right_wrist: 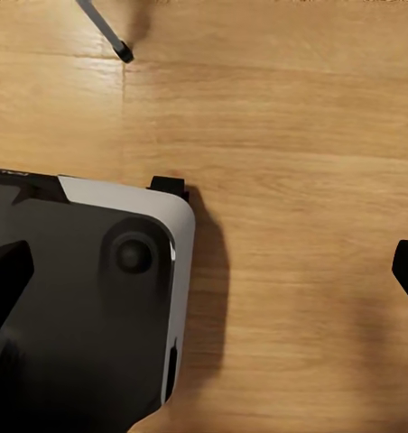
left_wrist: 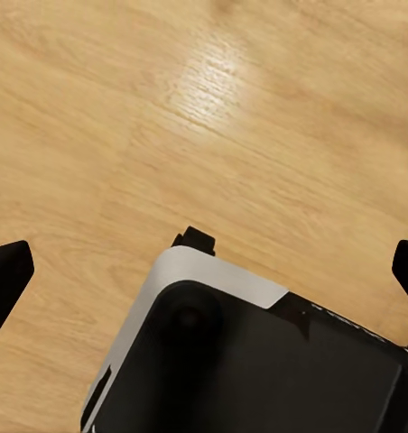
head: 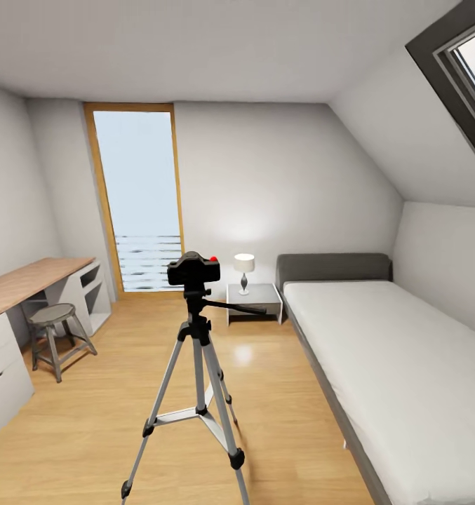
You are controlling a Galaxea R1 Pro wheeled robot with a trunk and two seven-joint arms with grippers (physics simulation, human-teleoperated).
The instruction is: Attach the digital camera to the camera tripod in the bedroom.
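1. Down below, the left gripper is hanging with its two dark fingertips spread wide at opposite edges of the left wrist view, gripping nothing; between them the robot's black-and-white base and the light wood floor are showing.
2. Likewise the right gripper is hanging spread apart, one fingertip over the base and the other over bare floor, with nothing pinched.
3. Near the far edge of the right wrist view, a thin silver leg ending in a black foot is resting on the floor, apart from the base.
4. Ahead in the head view, the camera tripod is standing upright at about six o'clock, its three silver legs splayed on the floor, its pan handle pointing toward three o'clock.
5. Sitting on the tripod's black head is the digital camera, black with a red button on top.
6. Around it the bedroom is spreading out: a grey bed at four o'clock, a nightstand with a lit lamp just right of the camera, a tall wood-framed window at eleven o'clock, a desk and round stool at nine o'clock, and a skylight at two o'clock.
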